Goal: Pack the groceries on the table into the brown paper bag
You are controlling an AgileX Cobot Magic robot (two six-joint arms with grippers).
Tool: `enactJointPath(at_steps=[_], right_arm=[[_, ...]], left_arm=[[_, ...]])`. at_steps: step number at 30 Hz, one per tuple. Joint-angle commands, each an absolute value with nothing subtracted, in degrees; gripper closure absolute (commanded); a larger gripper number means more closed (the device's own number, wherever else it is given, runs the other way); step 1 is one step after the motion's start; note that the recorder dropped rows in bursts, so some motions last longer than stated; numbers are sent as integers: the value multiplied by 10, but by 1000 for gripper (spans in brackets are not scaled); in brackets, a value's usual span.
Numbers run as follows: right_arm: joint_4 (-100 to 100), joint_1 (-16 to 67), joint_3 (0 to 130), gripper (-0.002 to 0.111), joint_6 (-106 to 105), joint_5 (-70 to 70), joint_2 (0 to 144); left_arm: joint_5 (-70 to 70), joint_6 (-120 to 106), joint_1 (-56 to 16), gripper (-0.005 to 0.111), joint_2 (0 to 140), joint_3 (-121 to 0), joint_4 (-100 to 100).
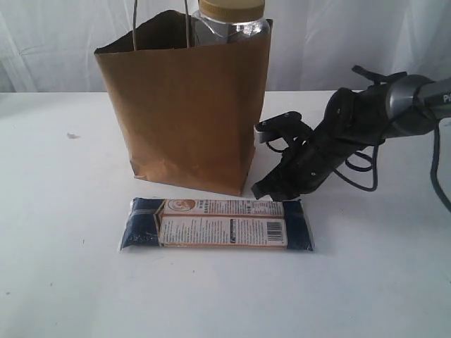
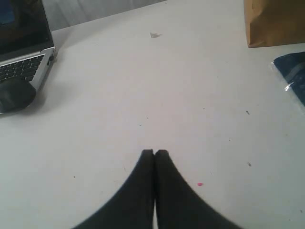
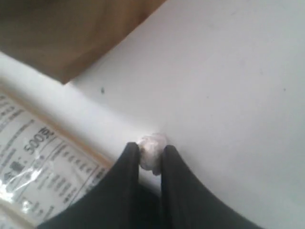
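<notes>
Evidently a small pale crumpled bit is being picked up; the long navy-orange packet (image 1: 217,224) is lying flat on the tabletop (image 1: 70,274) in front of the brown paper bag (image 1: 187,105), inside which the clear jar (image 1: 231,17) is standing; the right jaws are sitting at its bag-side edge, nearly together around the pale crumpled bit (image 3: 151,152), perhaps its film; the left jaws are hanging shut, empty; the next move is calling for taking the pale bit away and leaving the packet where it is.
</notes>
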State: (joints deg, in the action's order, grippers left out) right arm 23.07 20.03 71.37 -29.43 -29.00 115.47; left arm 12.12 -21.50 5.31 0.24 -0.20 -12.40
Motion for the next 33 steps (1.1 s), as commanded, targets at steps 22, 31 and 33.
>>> enactJointPath(at_steps=[22,31,33], right_arm=[[764,236,723,108,-565,-414,777],[919,236,762,108,-731,-242,866],[919,238,790,108,-767,-273,889]], left_arm=[[120,-215,49,107,0,0,-126],[120,-215,49,107,0,0,-126],[120,-215,49,107,0,0,-126]])
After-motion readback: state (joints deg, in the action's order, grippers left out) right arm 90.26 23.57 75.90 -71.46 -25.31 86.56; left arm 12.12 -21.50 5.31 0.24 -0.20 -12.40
